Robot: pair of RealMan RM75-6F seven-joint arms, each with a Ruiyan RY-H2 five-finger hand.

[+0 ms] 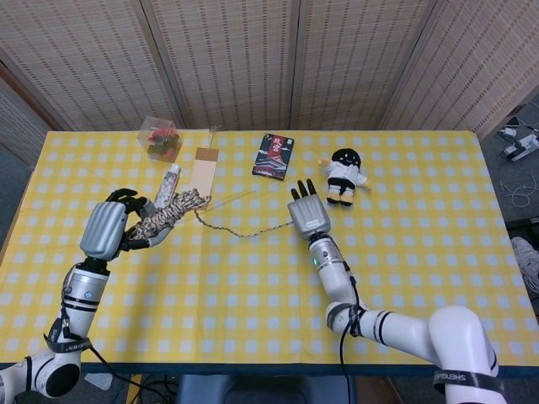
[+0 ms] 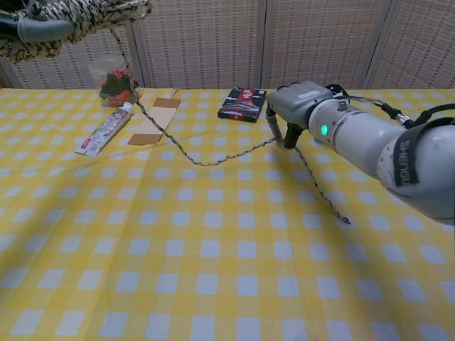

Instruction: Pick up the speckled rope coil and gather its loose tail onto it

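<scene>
Speckled brown-and-cream rope coil [image 1: 165, 212] gripped aloft at far left in left hand [image 1: 108, 227]; thin tail [image 2: 213, 160] sagging rightward to right hand [image 1: 307, 215], fingers downward, pinching it above the tablecloth [image 1: 253, 295]

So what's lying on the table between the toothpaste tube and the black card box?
In the head view, a brown cardboard strip lies between the toothpaste tube and the black box; the rope's loose tail passes nearer the robot.
</scene>
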